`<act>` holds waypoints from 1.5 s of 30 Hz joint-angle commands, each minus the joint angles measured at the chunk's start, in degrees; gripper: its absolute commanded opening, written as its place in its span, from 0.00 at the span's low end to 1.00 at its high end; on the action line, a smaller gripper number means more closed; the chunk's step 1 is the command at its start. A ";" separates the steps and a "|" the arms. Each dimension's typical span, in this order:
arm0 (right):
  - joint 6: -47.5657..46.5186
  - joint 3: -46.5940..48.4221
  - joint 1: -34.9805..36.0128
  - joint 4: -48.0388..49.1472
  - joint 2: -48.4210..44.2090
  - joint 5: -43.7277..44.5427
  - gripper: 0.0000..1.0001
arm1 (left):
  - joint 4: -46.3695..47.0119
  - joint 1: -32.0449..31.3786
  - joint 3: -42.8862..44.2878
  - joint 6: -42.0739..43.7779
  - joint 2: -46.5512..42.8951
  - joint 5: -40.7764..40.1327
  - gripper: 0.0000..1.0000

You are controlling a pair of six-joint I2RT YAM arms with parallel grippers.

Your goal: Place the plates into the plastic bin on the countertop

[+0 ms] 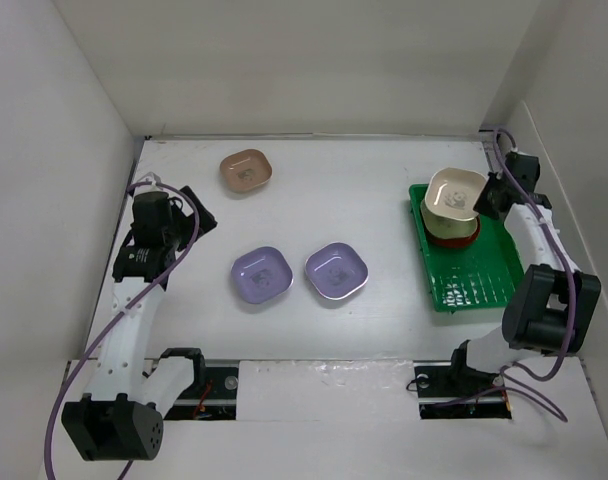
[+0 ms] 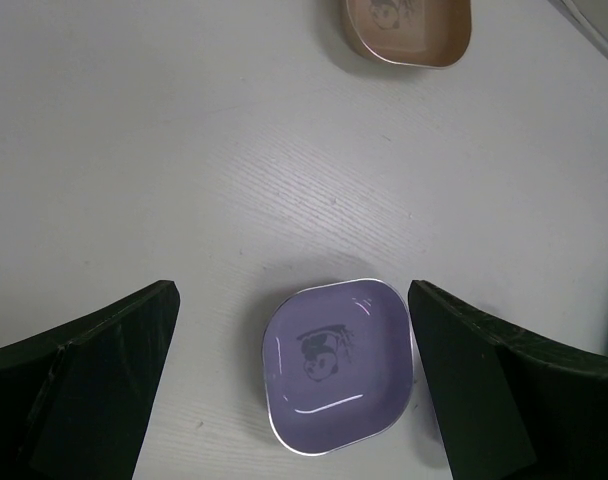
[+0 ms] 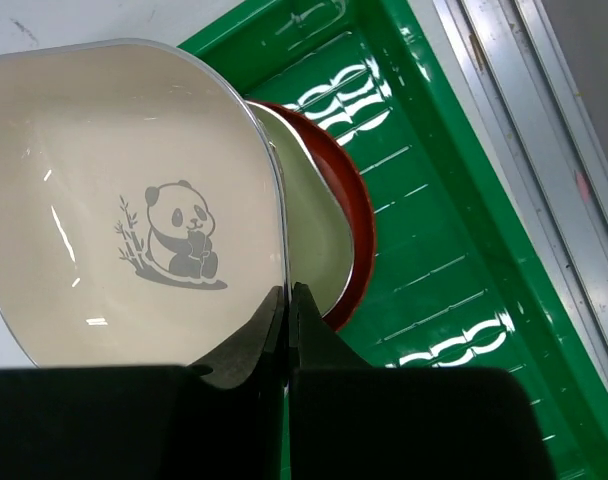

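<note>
At the top view's upper right, the right claw (image 3: 287, 300) is clenching the cream plate (image 3: 124, 200) by its rim, over the stack (image 3: 351, 200) in the bin (image 3: 434, 270) — the left claw (image 2: 292, 300) is hanging open to the left of a lavender plate (image 2: 334, 365).

Bright, even light (soft shadows)

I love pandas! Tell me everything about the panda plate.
The cream plate is a glossy rounded square with a grey panda and bamboo printed in its middle. The right tool pinches its rim, holding it over a sage green plate and a red plate stacked in the green bin. Whether it touches them is unclear.
</note>
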 commanded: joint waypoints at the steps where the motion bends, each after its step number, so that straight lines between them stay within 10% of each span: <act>1: -0.08 0.12 -0.80 2.69 -0.09 0.07 0.01 | 1.78 -0.12 0.47 0.76 -0.10 0.84 1.00; 5: -0.08 1.26 0.51 1.21 0.97 0.15 0.28 | 1.78 -0.12 0.47 0.76 -0.10 0.84 1.00; 6: -0.08 1.26 1.12 1.20 0.45 0.68 0.54 | 1.78 -0.12 0.47 0.76 -0.10 0.84 1.00; 10: -0.08 2.40 5.25 1.20 -5.96 1.30 0.90 | 1.78 -0.12 0.47 0.76 -0.10 0.84 1.00; 30: 2.38 -7.69 55.15 6.03 -3.17 3.83 0.80 | 1.78 -0.12 0.47 0.76 -0.63 -0.74 1.00; 45: -2.80 -8.76 48.25 9.90 8.60 5.53 0.70 | 1.78 -0.12 0.47 0.76 -0.10 -0.22 1.00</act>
